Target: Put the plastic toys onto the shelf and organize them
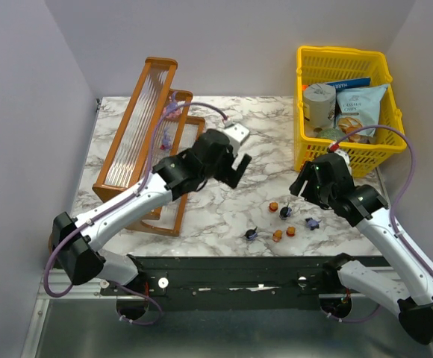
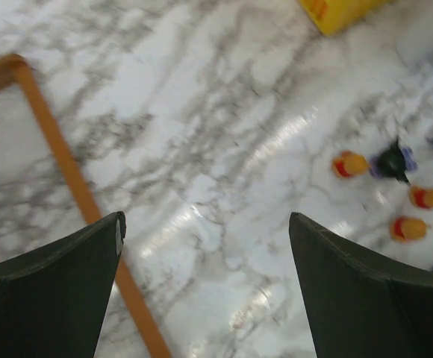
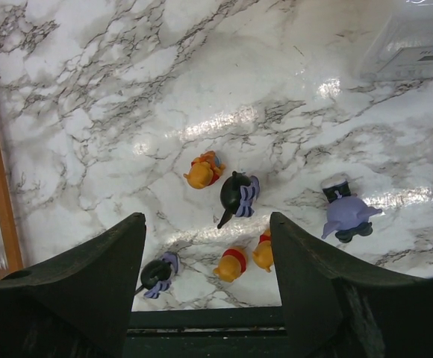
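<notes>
Closest to the lens in the L wrist cam are the two dark fingers (image 2: 60, 283) of the L gripper (image 2: 207, 224). They are spread wide w/ nothing btwn them but bare marble table (image 2: 216, 112). An orange-brown rail of the shelf (image 2: 66, 168) runs under the shelf-side finger. Well past the other finger sit blurred toys (image 2: 349, 164): three orange, one dark, one purplish. The R gripper (image 3: 207, 220) fingers are also parted, gripping nothing, above the toy cluster. One orange + one dark navy lie just beyond the gap, two orange side by side just beside the far-side fingertip, and a second dark one by the shelf-side fingertip. A purple one w/ a hat lies out past the far-side finger. Writing: the yellow basket (image 2: 328, 13) corner in the L wrist cam bears none, just a blurred orange-red patch. A pale box (image 3: 418, 41) beyond the R fingers has a line of print, unreadable. The packets (image 1: 362, 108) + can (image 1: 319, 104) in the basket show only in the top cam, print too small to read. Only the top cam shows the shelf whole, w/ ribbed clear tiers. The purplish bits on them are toys.
</notes>
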Tool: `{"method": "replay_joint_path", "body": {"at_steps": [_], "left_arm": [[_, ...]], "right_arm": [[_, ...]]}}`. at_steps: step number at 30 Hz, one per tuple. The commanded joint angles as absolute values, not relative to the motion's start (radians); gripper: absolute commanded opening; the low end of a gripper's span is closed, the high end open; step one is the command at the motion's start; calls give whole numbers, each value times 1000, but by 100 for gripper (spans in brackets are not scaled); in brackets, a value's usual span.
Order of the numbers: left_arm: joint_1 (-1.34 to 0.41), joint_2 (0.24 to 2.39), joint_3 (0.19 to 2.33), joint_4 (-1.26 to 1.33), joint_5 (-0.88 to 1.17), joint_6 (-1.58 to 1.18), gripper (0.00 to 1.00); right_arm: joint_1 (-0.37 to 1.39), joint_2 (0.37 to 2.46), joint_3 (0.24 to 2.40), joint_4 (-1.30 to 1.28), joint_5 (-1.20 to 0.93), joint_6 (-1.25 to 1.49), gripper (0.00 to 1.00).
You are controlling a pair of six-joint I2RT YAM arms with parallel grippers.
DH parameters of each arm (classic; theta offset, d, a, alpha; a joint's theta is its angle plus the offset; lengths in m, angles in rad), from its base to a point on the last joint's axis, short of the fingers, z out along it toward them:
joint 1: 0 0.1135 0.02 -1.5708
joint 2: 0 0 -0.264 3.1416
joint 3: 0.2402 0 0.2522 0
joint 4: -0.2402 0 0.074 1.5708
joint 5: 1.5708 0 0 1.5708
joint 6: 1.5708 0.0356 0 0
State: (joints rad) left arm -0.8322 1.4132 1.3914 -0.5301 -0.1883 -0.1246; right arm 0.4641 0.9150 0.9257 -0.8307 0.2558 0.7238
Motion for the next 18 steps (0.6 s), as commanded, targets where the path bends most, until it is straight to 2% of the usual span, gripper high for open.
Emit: {"method": "replay_joint_path", "body": {"at_steps": [1, 3, 7, 12, 18], "left_arm": [[-952, 1326, 1185, -399, 52, -175, 98], [-988, 1299, 1092, -310, 139, -149, 97], [-1049, 1356, 1072, -278, 184, -101, 93], [-1104, 1498, 1103, -327, 167, -89, 80], [-1173, 1583, 1086, -324, 88, -95, 75]], "right_arm": [[460, 917, 919, -839, 245, 709, 75], [460, 919, 931, -854, 252, 704, 76], [459, 919, 962, -887, 268, 687, 76], [459, 916, 985, -899, 275, 680, 76], [459, 908, 986, -908, 285, 677, 76]]}}
